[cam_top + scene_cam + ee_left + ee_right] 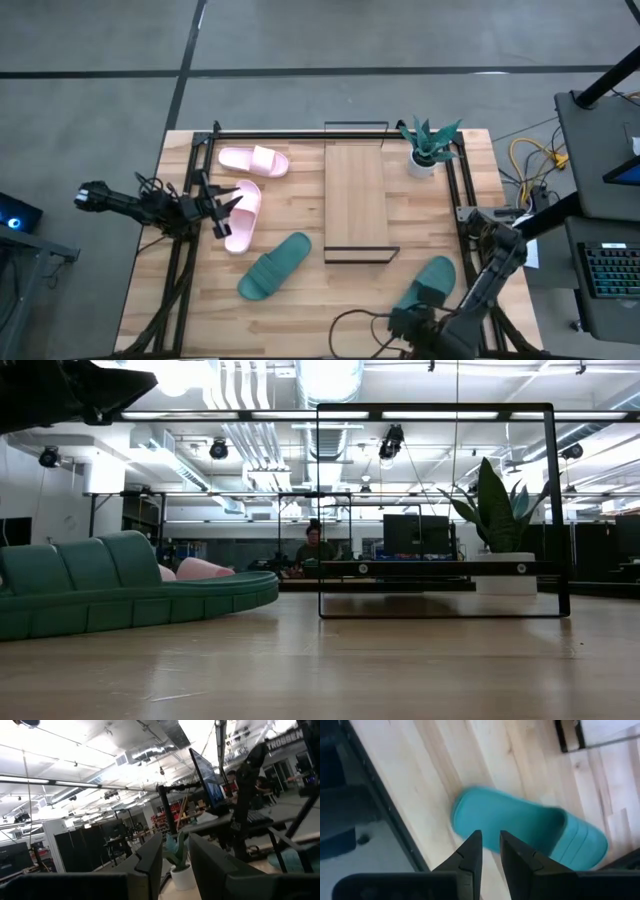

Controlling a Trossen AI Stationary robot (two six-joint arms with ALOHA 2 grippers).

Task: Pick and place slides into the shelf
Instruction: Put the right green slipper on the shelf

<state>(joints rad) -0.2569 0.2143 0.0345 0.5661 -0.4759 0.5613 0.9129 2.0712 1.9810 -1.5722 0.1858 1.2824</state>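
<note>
Teal slide lies flat, lower right of the high view, shelf at centre. Right gripper hovers over its heel edge, fingers narrow, empty. Risk: jaws too closed to straddle foam, so they nudge it. Left gripper narrow beside pink slide.

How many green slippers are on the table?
2: one green slide lies near the table's middle front, beside the shelf; the other lies front right, under the right gripper.
</note>
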